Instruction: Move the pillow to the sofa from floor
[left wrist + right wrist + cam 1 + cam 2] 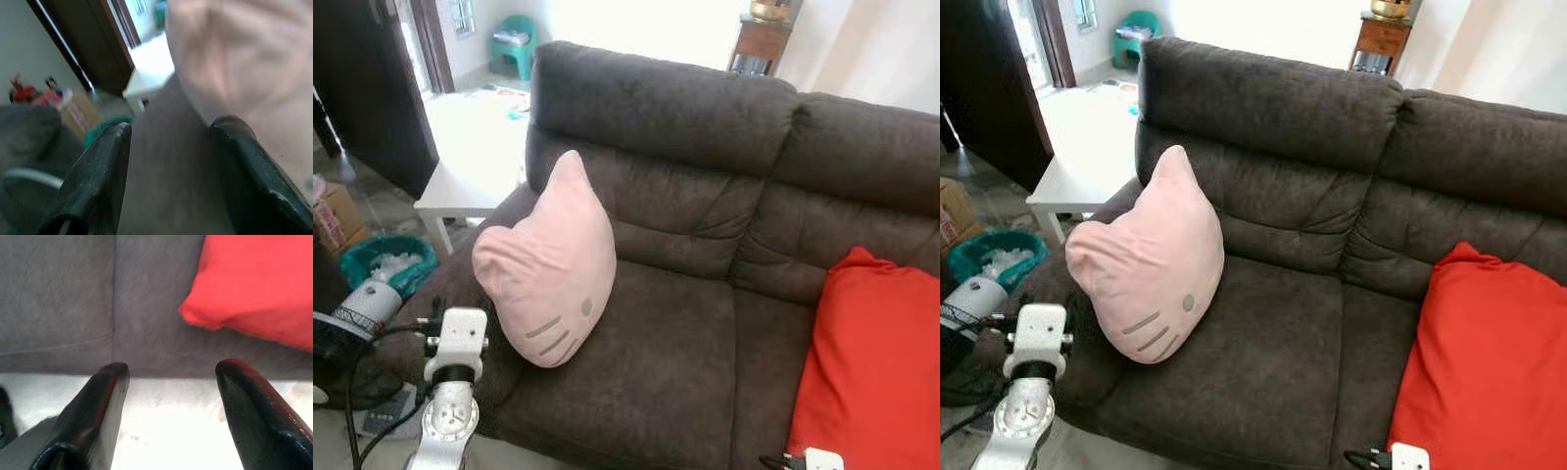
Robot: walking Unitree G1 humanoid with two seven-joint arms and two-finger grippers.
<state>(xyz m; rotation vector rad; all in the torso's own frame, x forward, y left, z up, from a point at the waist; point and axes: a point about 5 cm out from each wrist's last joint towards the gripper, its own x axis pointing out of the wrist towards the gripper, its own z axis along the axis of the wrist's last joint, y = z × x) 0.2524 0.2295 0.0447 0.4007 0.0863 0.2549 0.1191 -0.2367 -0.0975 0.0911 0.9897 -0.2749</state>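
Two cushions, pink pillow [548, 271] and red cushion [876, 362], share the sofa [705, 323]; both grippers spread, empty.

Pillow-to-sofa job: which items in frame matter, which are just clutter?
Job:
pink pillow, leaning on the sofa's armrest end
dark sofa
left tool, open, beside the pink pillow
right tool, open, at the sofa's front edge

Clutter:
red cushion
white table
teal basket

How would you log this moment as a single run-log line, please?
pink pillow: on sofa, leaning on armrest | left gripper: open, beside pillow | right gripper: open, empty
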